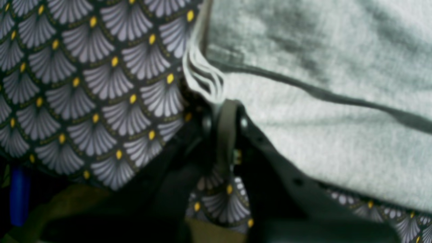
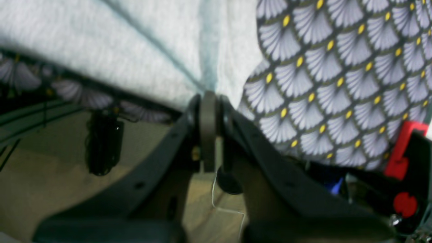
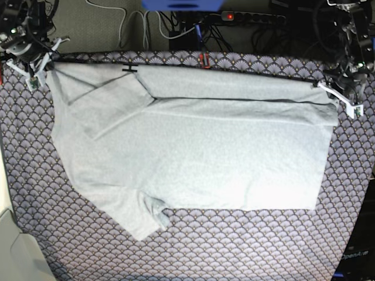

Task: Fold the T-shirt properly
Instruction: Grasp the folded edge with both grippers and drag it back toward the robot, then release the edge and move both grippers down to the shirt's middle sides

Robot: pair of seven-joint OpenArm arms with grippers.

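pinched t-shirt [image 1: 320, 111] hem, wrist-only

Both wrist views blur — the T-shirt [image 1: 320, 111] runs past each frame's edge.

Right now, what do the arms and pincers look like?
Left pincer and right pincer are matte black with grey-olive pads and small screw holes along the fingers. In the base view both arms are black with loose cabling and white brackets near the wrists.
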